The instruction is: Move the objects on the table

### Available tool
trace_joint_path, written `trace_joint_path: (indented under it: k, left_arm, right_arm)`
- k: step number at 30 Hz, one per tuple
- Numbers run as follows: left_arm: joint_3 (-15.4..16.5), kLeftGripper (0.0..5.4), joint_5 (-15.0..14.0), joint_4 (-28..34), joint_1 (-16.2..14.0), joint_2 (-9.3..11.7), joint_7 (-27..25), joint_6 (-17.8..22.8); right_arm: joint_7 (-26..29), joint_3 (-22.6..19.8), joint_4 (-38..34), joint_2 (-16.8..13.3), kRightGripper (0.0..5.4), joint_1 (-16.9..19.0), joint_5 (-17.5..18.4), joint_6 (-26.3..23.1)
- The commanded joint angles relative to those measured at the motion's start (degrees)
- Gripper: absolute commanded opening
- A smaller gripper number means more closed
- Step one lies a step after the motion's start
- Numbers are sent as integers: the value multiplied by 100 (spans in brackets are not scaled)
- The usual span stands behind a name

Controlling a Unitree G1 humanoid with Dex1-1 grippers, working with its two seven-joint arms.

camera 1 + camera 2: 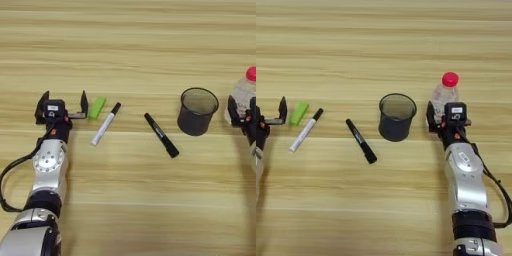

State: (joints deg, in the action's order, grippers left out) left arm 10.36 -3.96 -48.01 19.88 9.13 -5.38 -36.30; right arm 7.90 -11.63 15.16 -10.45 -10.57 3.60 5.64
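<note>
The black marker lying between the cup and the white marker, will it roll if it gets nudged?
Probably. The black marker looks round and lies flat on the bare table, so a sideways push may roll it. It looks stiff and light. Pushed lengthwise, it would likely slide.

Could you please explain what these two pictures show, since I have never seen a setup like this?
Both come from a stereo camera on a humanoid robot's head, looking down at a wooden table. The left end effector is open beside a green block. The right end effector is at a clear bottle with a red cap; whether it grips is unclear. Between lie a white marker, a black marker and an upright dark cup.
</note>
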Motion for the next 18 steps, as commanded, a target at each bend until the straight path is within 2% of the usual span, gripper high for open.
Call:
trace_joint_path:
  k: [1, 2, 4, 18]
  left_arm:
    - [-18, 540, 26, 7, 25, -2, 41, 9]
    - [-16, 540, 24, 4, 28, 1, 40, 8]
    - [-14, 540, 21, 4, 29, 6, 39, 8]
    - [-5, 540, 4, 37, 10, 15, 20, 8]
  right_arm:
    - [-2, 18, 150, -3, 310, -93, 71, 87]
    - [-3, 20, 165, 0, 347, -93, 77, 96]
    - [-8, 25, 182, 2, 375, -92, 84, 114]
    - [-49, 0, 121, -5, 538, 1, 138, 123]
